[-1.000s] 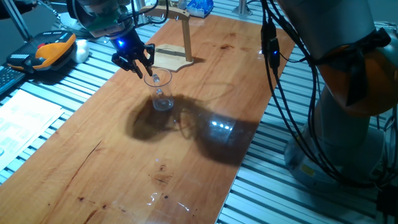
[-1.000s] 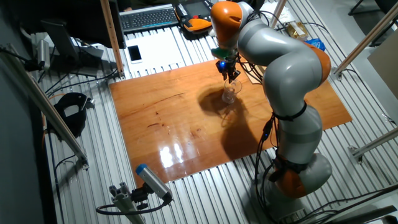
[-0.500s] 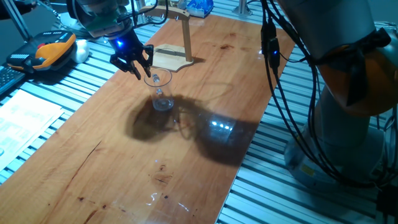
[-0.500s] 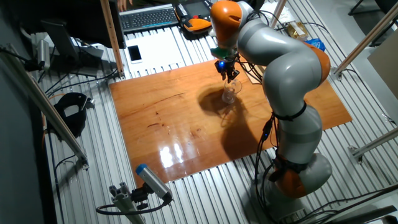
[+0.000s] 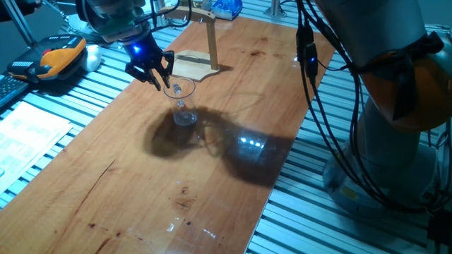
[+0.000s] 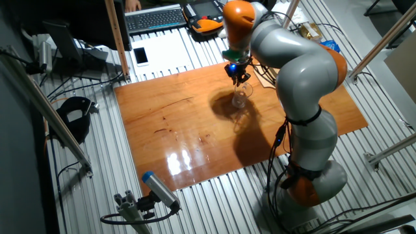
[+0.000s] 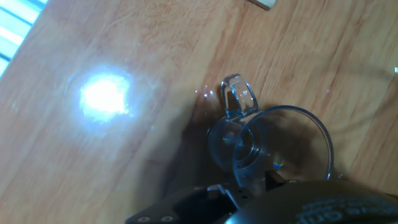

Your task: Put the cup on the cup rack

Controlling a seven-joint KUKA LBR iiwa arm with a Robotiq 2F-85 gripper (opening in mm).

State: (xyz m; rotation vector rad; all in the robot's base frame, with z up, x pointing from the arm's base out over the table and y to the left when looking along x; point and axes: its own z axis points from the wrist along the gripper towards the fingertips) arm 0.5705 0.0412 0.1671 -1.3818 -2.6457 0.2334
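The cup (image 5: 183, 107), a small clear glass mug, stands upright on the wooden table; it also shows in the other fixed view (image 6: 239, 98). In the hand view I look down into the cup (image 7: 280, 146), its handle pointing up-left. My gripper (image 5: 167, 80) hangs just above the cup's rim on its left side, fingers apart and holding nothing; it also shows in the other fixed view (image 6: 240, 79) and at the bottom of the hand view (image 7: 245, 186). The cup rack (image 5: 193, 65), a light wooden plate with a thin post, stands just behind the cup.
The wooden table (image 5: 233, 106) lies on a slatted metal bench. An orange-and-black device (image 5: 60, 56) and papers (image 5: 28, 134) lie to the left. The arm's base and cables (image 5: 395, 106) stand at the right. A keyboard (image 6: 156, 18) sits at the back.
My gripper has hardly moved at the cup's rim. The cup has not moved.
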